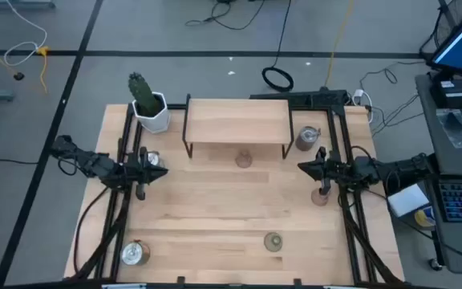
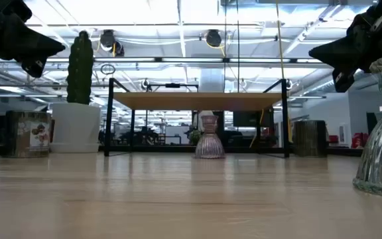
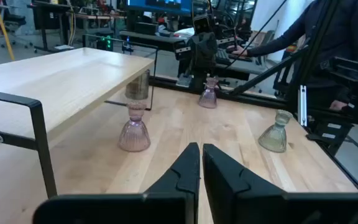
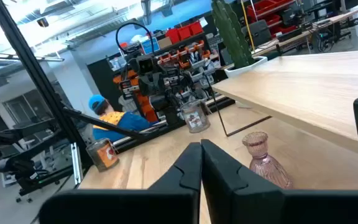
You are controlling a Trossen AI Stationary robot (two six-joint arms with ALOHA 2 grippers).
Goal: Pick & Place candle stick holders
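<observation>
One pink candle stick holder (image 1: 244, 159) stands on its base by the front edge of the wooden shelf (image 1: 237, 120). A second pink one (image 1: 321, 197) stands just near of my right gripper (image 1: 301, 167), and an olive-green one (image 1: 273, 241) stands near the front edge. Silver cups (image 1: 307, 138) stand right of the shelf, beside my left gripper (image 1: 151, 158) and at the near left corner (image 1: 135, 253). My left gripper (image 1: 160, 171) hovers shut at the table's left. Both grippers (image 3: 201, 149) (image 4: 199, 148) point inward over the table, fingers together, with nothing between them.
A white pot with a green cactus (image 1: 149, 108) stands at the far left corner. The shelf's black legs (image 3: 39, 134) rise from the table. Black frame rails (image 1: 351, 209) run along both sides. A person (image 3: 334, 43) stands beyond the right edge, another (image 4: 101, 109) beyond the left.
</observation>
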